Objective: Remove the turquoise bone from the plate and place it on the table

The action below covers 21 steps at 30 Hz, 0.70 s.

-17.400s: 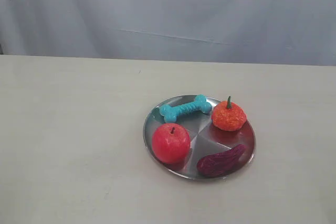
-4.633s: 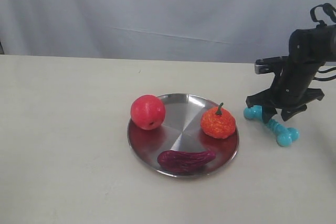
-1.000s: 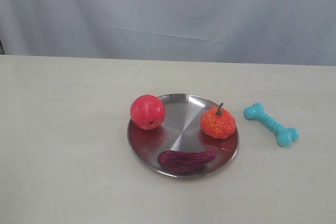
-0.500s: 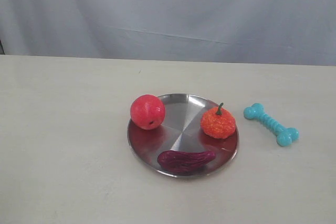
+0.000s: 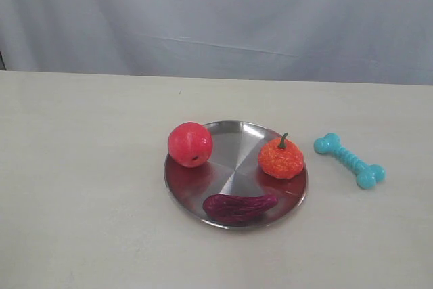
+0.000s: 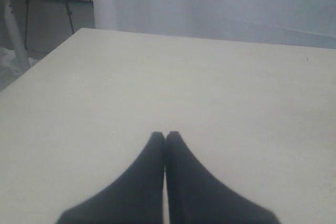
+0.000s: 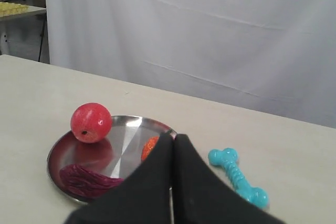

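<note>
Both pinched tight, empty: left claw (image 6: 165,137) low over the desk (image 5: 88,167), right claw (image 7: 173,139) facing the plate (image 5: 233,141). The turquoise bone (image 5: 350,160) lies on the desk ahead of it, off the plate.

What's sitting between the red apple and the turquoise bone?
In the exterior view, the orange pumpkin on the plate sits between the apple and the turquoise bone.

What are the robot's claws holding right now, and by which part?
Nothing. The left gripper and the right gripper are both shut with nothing between them; the turquoise bone lies free on the table, beside the plate.
</note>
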Each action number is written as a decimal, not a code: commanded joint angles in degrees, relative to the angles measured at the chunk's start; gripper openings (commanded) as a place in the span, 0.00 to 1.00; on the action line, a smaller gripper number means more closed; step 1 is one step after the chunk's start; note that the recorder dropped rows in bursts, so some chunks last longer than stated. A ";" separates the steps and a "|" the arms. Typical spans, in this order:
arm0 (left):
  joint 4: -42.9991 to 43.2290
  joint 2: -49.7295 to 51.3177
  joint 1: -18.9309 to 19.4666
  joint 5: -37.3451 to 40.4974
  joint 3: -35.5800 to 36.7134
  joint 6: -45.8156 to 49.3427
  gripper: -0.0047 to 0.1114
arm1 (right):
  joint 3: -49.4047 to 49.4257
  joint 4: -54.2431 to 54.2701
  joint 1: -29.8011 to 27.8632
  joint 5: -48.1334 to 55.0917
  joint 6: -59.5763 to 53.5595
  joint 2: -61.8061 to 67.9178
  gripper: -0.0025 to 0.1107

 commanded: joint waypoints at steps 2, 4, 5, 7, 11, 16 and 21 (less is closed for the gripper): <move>0.05 -0.07 -0.28 -0.32 0.15 -0.03 0.04 | 4.38 1.79 -0.07 -2.23 -0.49 -0.26 0.02; 0.05 -0.07 -0.28 -0.32 0.15 -0.03 0.04 | 5.83 2.35 -0.07 -3.05 -1.11 -0.26 0.02; 0.05 -0.07 -0.28 -0.32 0.15 -0.03 0.04 | 6.16 2.61 -0.07 -3.16 -1.57 -0.26 0.02; 0.05 -0.07 -0.28 -0.32 0.15 -0.03 0.04 | 6.80 3.63 -0.07 -3.30 -3.00 -0.26 0.02; 0.05 -0.07 -0.28 -0.32 0.15 -0.03 0.04 | 7.04 6.42 -0.07 -3.30 -7.52 -0.26 0.02; 0.05 -0.07 -0.28 -0.32 0.15 -0.03 0.04 | 7.04 6.61 -0.07 -3.30 -7.10 -0.26 0.02; 0.05 -0.07 -0.28 -0.32 0.15 -0.03 0.04 | 9.71 6.61 -0.07 -3.31 -5.41 -0.26 0.02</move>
